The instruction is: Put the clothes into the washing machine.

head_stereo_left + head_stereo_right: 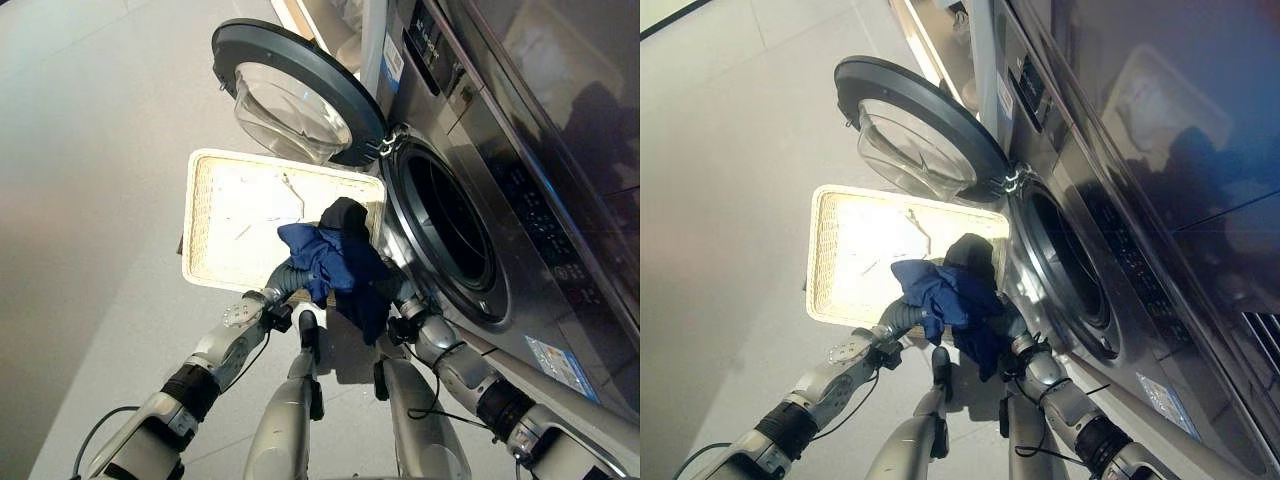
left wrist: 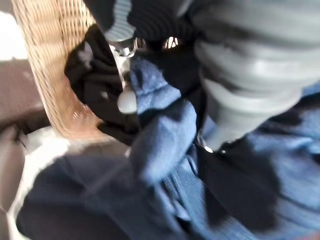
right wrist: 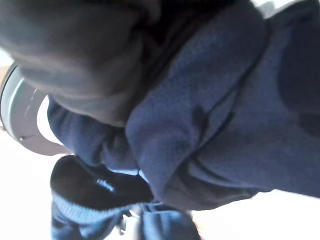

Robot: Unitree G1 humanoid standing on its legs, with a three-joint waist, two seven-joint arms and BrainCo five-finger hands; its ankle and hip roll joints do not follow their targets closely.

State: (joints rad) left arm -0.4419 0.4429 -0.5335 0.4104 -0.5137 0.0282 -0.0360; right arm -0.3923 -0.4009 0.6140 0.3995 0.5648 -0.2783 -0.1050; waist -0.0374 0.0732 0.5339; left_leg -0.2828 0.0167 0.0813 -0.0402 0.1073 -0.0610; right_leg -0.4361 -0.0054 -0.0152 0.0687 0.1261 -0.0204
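A bundle of dark blue fabric clothes with a black piece on top is held up between the two arms, just in front of the round opening of the silver front-loading washing machine and below that opening's left rim, not yet inside the drum. The left hand reaches into the bundle from the side away from the machine; its wrist view shows a silver finger pressed in among the blue and black folds, gripping the cloth. The right hand sits under the bundle on the machine's side (its fingers are buried in the fabric, so whether they are clenched cannot be told). The machine's round, dark-rimmed glass door stands swung wide open, away from the drum. Beside the machine, just beyond the bundle, a pale rectangular woven wicker basket rests on the grey floor.
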